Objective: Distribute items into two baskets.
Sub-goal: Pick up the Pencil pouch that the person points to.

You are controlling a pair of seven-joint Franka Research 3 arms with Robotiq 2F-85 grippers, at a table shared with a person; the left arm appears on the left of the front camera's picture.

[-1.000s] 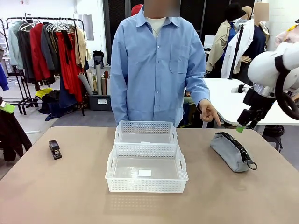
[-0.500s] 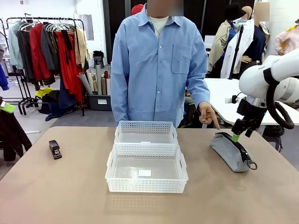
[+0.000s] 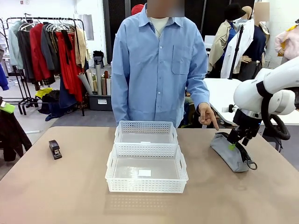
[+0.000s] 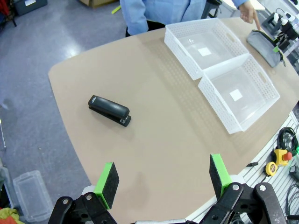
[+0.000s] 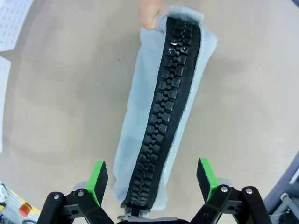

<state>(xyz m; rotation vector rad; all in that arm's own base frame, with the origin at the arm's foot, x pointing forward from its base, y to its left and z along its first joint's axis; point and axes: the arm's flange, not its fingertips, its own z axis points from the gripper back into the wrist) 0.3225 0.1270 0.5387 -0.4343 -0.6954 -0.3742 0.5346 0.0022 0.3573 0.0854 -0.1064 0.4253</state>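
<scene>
My right gripper (image 5: pixel 152 179) is spread as wide as it goes and grips nothing. Its two green pads (image 5: pixel 98 181) stand on either side of the near end of the grey waist bag (image 5: pixel 163 116), with a gap showing between each pad and the fabric. The bag's black zipper runs straight away from between my fingers. I cannot tell whether the pads are already down beside the bag or just above it. In the front view, this gripper (image 3: pixel 233 141) sits over the upper part of the bag (image 3: pixel 228 151), which lies on the right side of the table (image 3: pixel 46 196). The person's hand (image 3: pixel 207 114) points one finger down at the bag's far end, and the fingertip is right at the fabric.

My left gripper (image 4: pixel 162 179) is also fully open and empty, held high over the table's left side. The black stapler (image 4: pixel 110 110) lies well below and ahead of it, on its own near the left edge.

The two white baskets stand touching in the middle of the table, between stapler and bag. The near basket (image 3: pixel 146 185) and the far basket (image 3: pixel 146 127) each show only a small white label on the floor.
</scene>
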